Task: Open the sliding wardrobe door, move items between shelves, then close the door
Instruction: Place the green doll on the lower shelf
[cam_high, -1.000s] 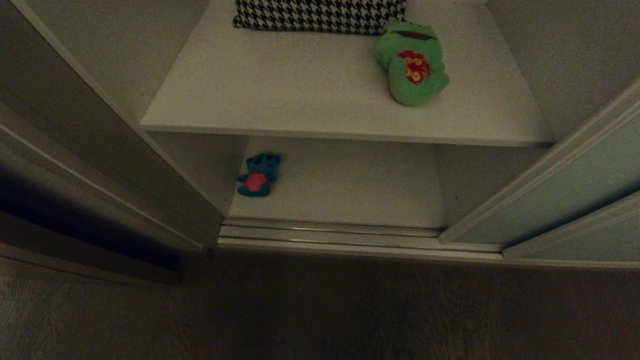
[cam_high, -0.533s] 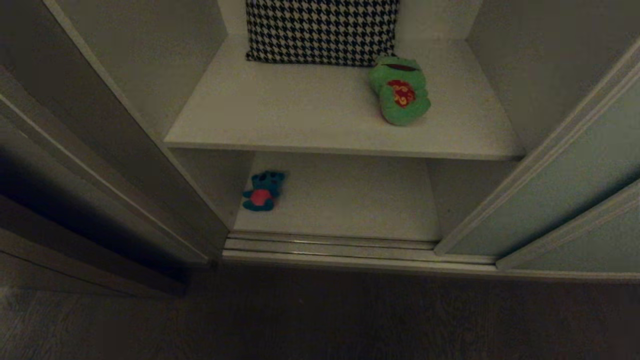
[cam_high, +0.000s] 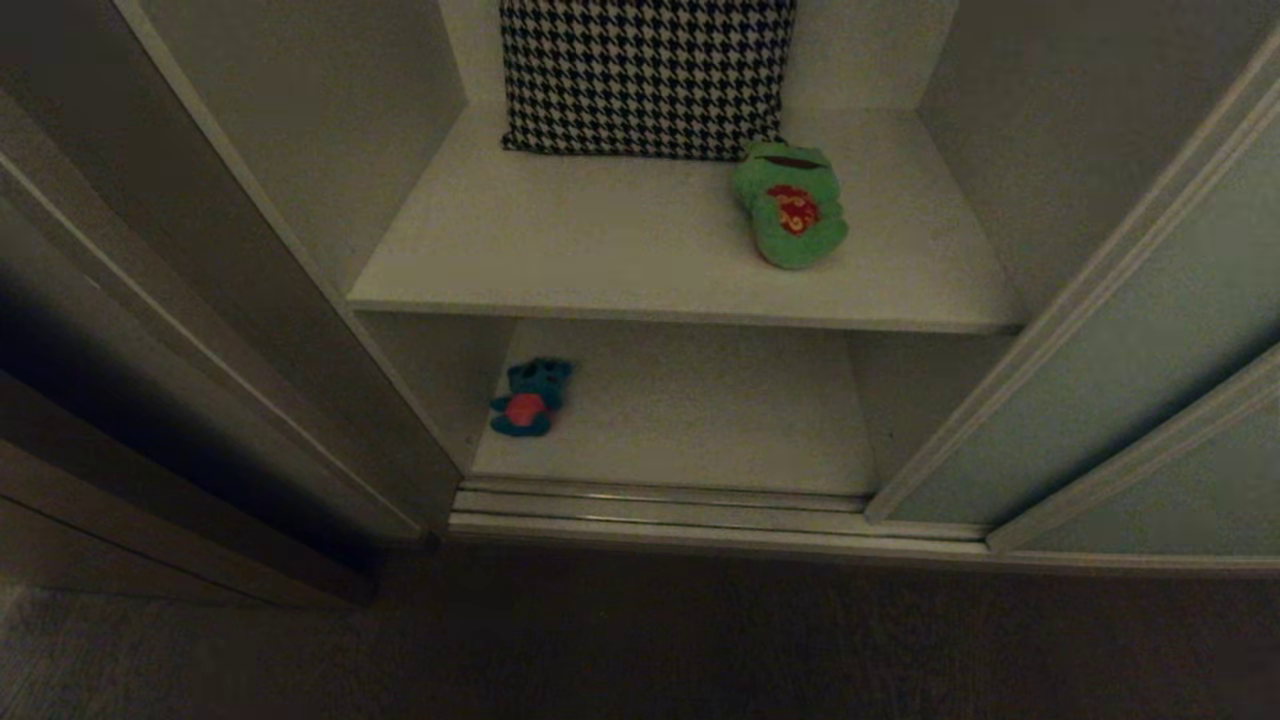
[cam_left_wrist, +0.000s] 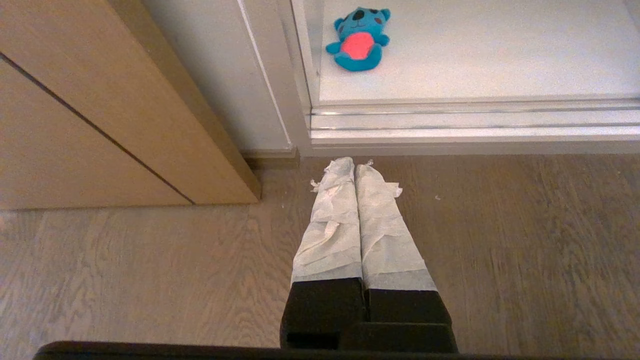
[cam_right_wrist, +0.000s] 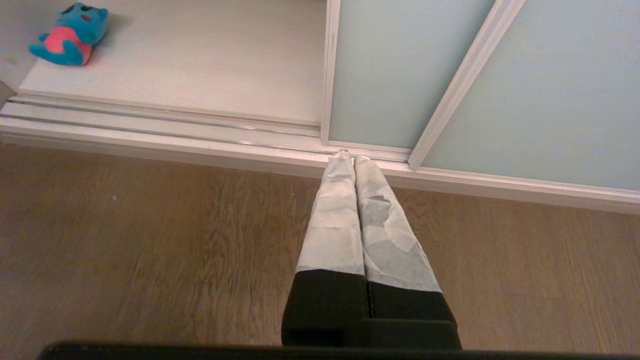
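Nothing moved but the camera; bear (cam_left_wrist: 357, 41) lies beyond both closed tools (cam_left_wrist: 355, 167).

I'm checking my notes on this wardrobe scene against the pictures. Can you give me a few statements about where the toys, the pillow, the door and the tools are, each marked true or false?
1. The green frog lies on the upper shelf. True.
2. The teal-blue bear lies on the same shelf as the frog. False: it is on the bottom shelf, near its left side.
3. The houndstooth pillow stands at the back of the upper shelf. True.
4. The sliding wardrobe door covers the shelves. False: it is slid to the right, leaving them exposed.
5. The left tool holds the bear. False: it is shut and empty above the wooden floor, as is the right tool.
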